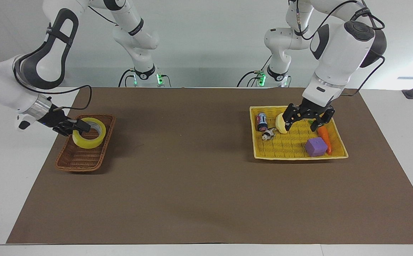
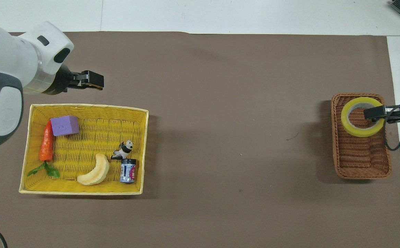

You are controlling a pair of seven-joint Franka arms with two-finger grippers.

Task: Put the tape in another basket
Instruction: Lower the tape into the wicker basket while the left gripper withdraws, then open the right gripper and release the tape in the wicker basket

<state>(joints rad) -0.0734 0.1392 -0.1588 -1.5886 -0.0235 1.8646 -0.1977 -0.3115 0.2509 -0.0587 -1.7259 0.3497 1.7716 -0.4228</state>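
The yellow tape [image 1: 89, 132] [image 2: 361, 117] hangs flat and low over the brown wicker basket [image 1: 80, 156] [image 2: 361, 158], at the basket's end farther from the robots. My right gripper [image 1: 75, 127] [image 2: 375, 112] is shut on the roll's wall, one finger inside the core. Whether the roll touches the basket floor I cannot tell. My left gripper [image 1: 301, 125] [image 2: 91, 79] is open with nothing in it. It hovers just past the yellow basket's edge farther from the robots, at the left arm's end of the table.
The yellow basket holds a banana [image 2: 95, 170], a small can [image 2: 127, 171], a panda figure [image 2: 125, 148], a carrot [image 2: 45, 143] and a purple block [image 2: 64, 125]. A brown mat covers the table between the two baskets.
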